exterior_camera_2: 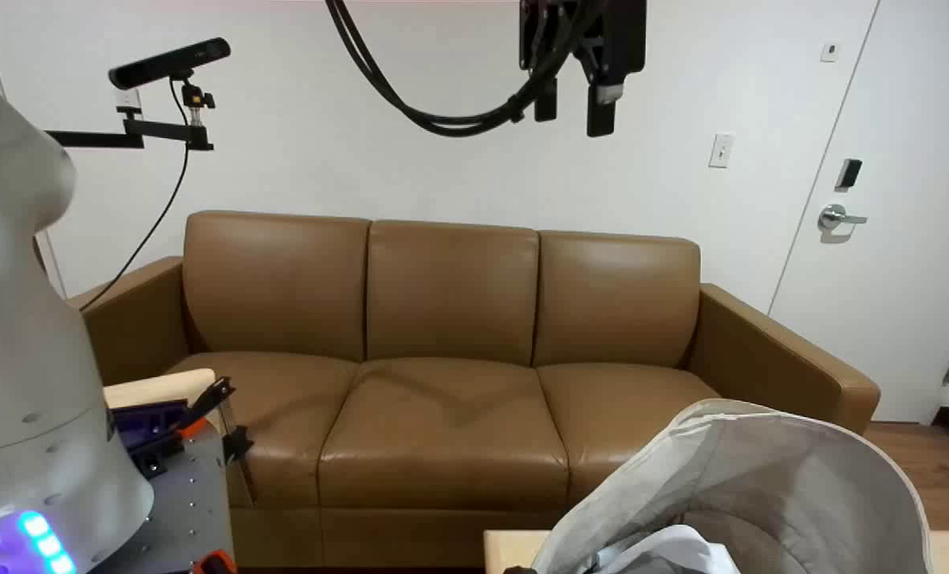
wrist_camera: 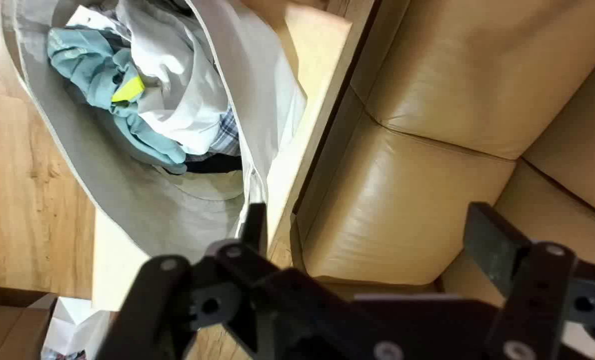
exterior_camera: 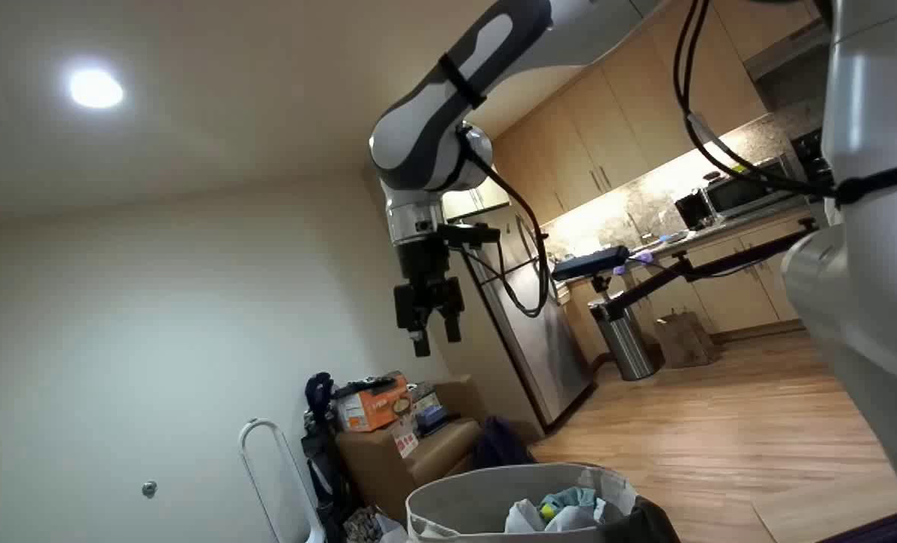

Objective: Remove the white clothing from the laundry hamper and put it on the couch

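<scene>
The white clothing (wrist_camera: 177, 85) lies crumpled in the laundry hamper (wrist_camera: 192, 215), beside a teal garment (wrist_camera: 85, 65) with a yellow tag. White cloth also shows inside the hamper in both exterior views (exterior_camera: 524, 519) (exterior_camera_2: 674, 550); the hamper's pale rim and wall show there too (exterior_camera: 479, 486) (exterior_camera_2: 825, 478). The brown couch (exterior_camera_2: 442, 430) has bare seat cushions and also shows in the wrist view (wrist_camera: 392, 210). My gripper (wrist_camera: 366, 220) is open, with nothing between its fingers. It points down, high above the hamper and couch, in both exterior views (exterior_camera: 438, 339) (exterior_camera_2: 573, 118).
The hamper stands on a pale wooden surface (wrist_camera: 322, 45) close to the couch front. A camera on a black arm (exterior_camera: 592, 264) stands near the robot. A brown seat (exterior_camera: 377, 460) holds an orange box (exterior_camera: 381, 403). A white paper bag (wrist_camera: 75, 325) stands lower left.
</scene>
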Tool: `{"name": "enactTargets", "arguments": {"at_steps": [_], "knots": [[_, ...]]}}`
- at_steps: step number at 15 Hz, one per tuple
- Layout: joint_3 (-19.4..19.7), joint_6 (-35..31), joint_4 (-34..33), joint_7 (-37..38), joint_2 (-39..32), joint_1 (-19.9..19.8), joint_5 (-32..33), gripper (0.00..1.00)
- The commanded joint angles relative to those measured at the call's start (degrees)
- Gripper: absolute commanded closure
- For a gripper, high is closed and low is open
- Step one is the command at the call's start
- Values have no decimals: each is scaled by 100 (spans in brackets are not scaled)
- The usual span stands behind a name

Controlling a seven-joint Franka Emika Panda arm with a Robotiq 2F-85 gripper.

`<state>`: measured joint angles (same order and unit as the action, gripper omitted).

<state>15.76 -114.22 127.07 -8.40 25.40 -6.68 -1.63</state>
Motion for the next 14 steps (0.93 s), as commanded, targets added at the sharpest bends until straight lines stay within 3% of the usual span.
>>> {"name": "enactTargets", "arguments": {"at_steps": [1,8,12,14], "knots": [[-87,15,-14,-43,-19,-111,-52,0],[-59,-150,7,-137,-37,-94,-70,0],[449,-823,-538,-859,-650,-43,-405,0],[872,-1052,-1116,-1371,-1209,65,-959,0]]}}
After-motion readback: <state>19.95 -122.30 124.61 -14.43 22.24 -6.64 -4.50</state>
